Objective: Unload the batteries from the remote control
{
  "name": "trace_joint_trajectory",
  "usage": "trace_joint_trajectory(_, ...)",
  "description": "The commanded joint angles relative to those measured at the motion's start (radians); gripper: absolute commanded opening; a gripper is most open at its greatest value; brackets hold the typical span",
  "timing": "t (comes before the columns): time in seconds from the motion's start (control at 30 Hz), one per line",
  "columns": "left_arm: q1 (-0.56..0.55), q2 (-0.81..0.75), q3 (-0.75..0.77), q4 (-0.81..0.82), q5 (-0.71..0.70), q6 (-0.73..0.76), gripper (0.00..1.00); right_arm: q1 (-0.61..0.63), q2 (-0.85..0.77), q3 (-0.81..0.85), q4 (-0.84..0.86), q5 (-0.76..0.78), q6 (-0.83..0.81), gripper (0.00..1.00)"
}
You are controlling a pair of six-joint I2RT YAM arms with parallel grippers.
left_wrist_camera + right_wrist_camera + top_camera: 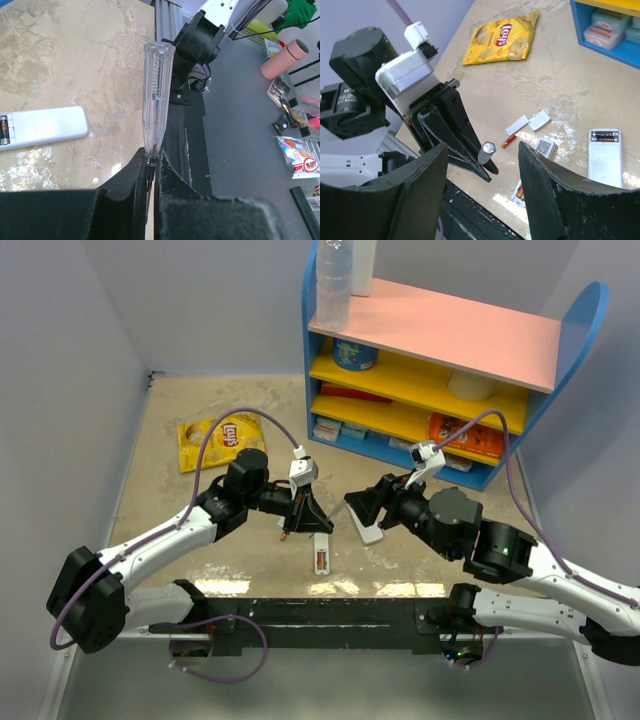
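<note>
**Top view:** The left gripper (pixel 299 524) and right gripper (pixel 353 510) face each other near the table's middle, with a narrow gap between them. The remote control (pixel 321 553) lies below that gap, just inside the black base rail (pixel 330 622), one end toward it. Bare table (pixel 160 475) opens out toward the chip bag (pixel 221 436) and the shelf (pixel 440 330) at the far right.

**Left wrist view:** The left gripper (pixel 150 161) is clamped on the thin end of a clear-handled tool (pixel 156 95). A wider white device (pixel 50 127) lies on the open table at the left.

**Right wrist view:** The right gripper (pixel 482 150) stands wide, holding nothing. The tool's butt shows in the gap, apart from both fingers. The remote control (pixel 545 148), partly behind one finger, shows red-orange at its rail end. A loose battery (pixel 509 140) lies just beside two small white pieces (pixel 518 125).
</note>
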Motion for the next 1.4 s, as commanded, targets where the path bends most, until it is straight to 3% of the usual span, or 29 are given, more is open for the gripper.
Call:
trace_joint_trajectory(0.0, 0.003, -0.011, 0.018, 0.010, -0.033, 0.044, 0.00, -0.021, 0.066, 0.124, -0.159, 0.049, 0.097, 0.61)
trace_joint_trajectory(0.23, 0.003, -0.005, 0.018, 0.004, -0.053, 0.042, 0.00, -0.078, 0.179, 0.170, -0.164, -0.063, 0.114, 0.59)
trace_joint_trajectory(0.4, 0.005, -0.003, 0.015, 0.004, -0.061, 0.039, 0.00, -0.093, 0.202, 0.091, -0.080, -0.126, 0.138, 0.56)
trace_joint_trajectory(0.8, 0.003, 0.000, 0.020, -0.013, -0.088, 0.047, 0.00, -0.095, 0.157, 0.009, -0.027, -0.101, 0.120, 0.02)
trace_joint_trajectory(0.83, 0.003, 0.003, 0.023, -0.033, -0.096, 0.048, 0.04, -0.095, 0.150, 0.005, -0.024, -0.100, 0.117, 0.00)
trace_joint_trajectory(0.9, 0.003, 0.004, 0.037, -0.060, -0.143, 0.051, 0.26, -0.095, 0.127, -0.012, -0.023, -0.091, 0.115, 0.00)
trace_joint_trajectory(0.93, 0.005, 0.004, 0.038, -0.077, -0.154, 0.054, 0.44, -0.095, 0.120, -0.018, -0.023, -0.086, 0.115, 0.00)
trace_joint_trajectory(1.0, 0.003, 0.000, 0.037, -0.085, -0.179, 0.048, 0.59, -0.095, 0.091, -0.041, -0.032, -0.078, 0.114, 0.00)
trace_joint_trajectory(1.03, 0.003, -0.006, 0.037, -0.096, -0.185, 0.044, 0.80, -0.095, 0.078, -0.052, -0.032, -0.080, 0.112, 0.00)
trace_joint_trajectory(1.2, 0.005, -0.010, -0.011, -0.101, -0.248, -0.016, 0.81, -0.093, -0.012, -0.233, 0.102, -0.092, 0.060, 0.00)
trace_joint_trajectory(1.37, 0.005, 0.050, -0.080, -0.071, -0.371, -0.159, 0.73, -0.093, -0.060, -0.411, 0.262, -0.120, 0.054, 0.00)
